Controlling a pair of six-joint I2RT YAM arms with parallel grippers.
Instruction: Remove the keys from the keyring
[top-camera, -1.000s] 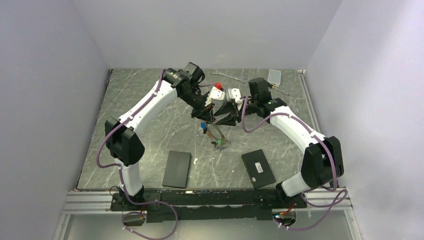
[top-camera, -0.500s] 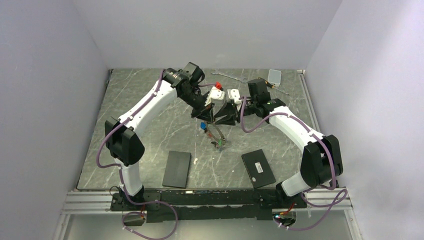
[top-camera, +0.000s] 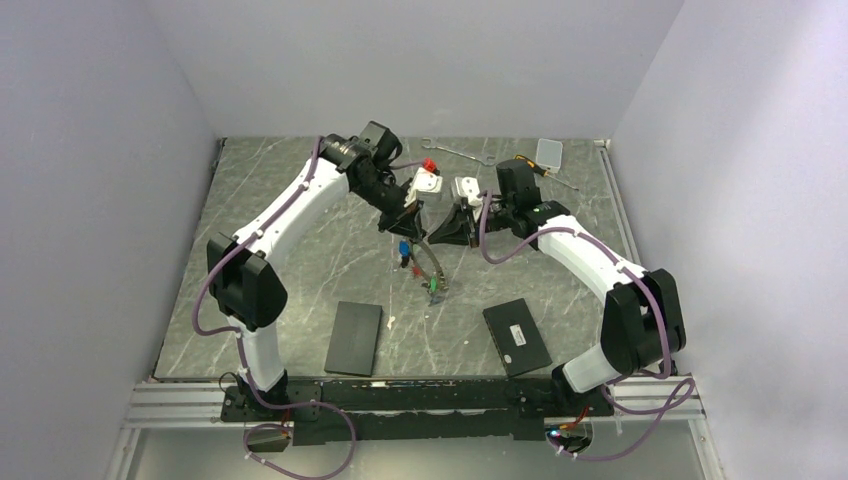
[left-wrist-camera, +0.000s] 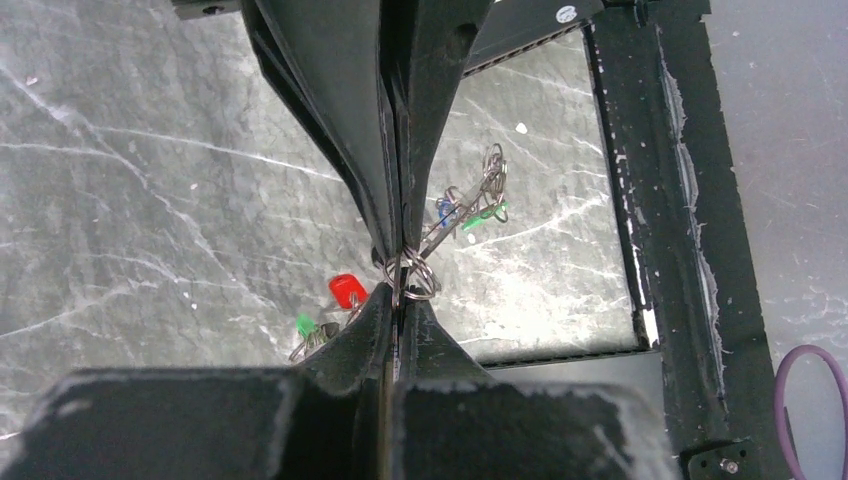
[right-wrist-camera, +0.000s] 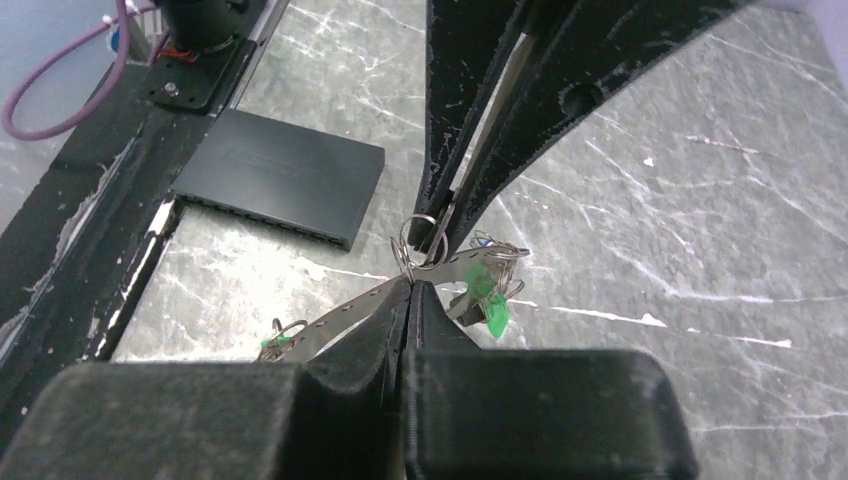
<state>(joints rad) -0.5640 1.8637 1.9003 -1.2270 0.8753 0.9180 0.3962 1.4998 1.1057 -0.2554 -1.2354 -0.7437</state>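
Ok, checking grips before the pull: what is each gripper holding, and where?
Left gripper pinches the keyring's flat band at its top end; right gripper pinches a small wire loop right beside it.

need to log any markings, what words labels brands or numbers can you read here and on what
No text can be read in any view.
White label on the right black box: print too small to read.
Round sticker at the top of the left wrist view: blurred, unreadable.
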